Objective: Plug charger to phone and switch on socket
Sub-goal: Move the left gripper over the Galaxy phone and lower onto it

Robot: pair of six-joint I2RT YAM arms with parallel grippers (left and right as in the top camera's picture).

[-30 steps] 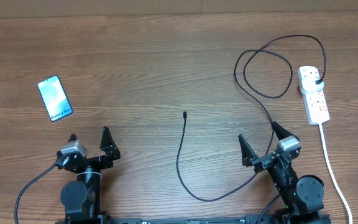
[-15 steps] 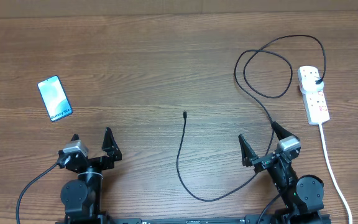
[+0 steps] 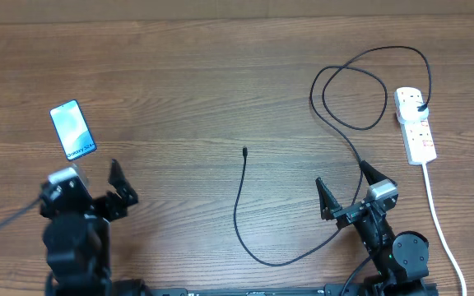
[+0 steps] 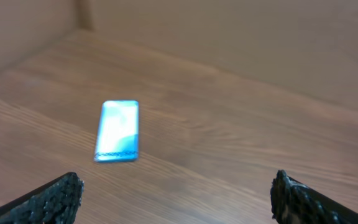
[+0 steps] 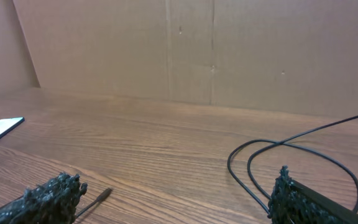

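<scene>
Phone (image 3: 73,130) lies on open table (image 3: 179,82) just beyond wide-spread left gripper (image 4: 176,183); right gripper (image 3: 341,174) equally spread

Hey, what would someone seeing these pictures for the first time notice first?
The glowing phone stands out at the left of the brown wooden table. Next comes the thin black charger, which snakes from mid-table into a big loop at the far right. There its plug sits in the white socket.

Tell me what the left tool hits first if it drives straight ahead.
Probably the phone, lying ahead and left of centre within the open left tool's span; nothing shows between, depth unclear.
</scene>
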